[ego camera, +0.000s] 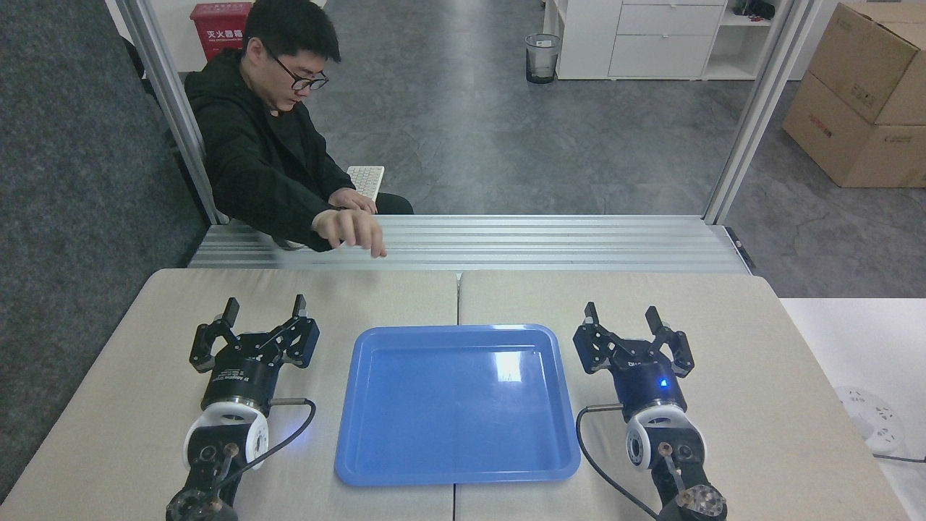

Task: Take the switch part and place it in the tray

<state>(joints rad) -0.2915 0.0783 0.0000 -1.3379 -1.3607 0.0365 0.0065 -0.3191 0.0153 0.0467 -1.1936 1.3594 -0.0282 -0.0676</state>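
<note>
One blue tray [457, 474] sits between two grippers, left [265, 310] and right [622, 315], both spread wide and holding nothing; one person's hand [352, 229] hovers beyond the table [731, 347].

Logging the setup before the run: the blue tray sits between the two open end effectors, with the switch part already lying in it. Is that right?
Not quite. The head view shows the blue tray empty; no switch part is visible. It does sit between the open left end effector and right end effector.
</note>
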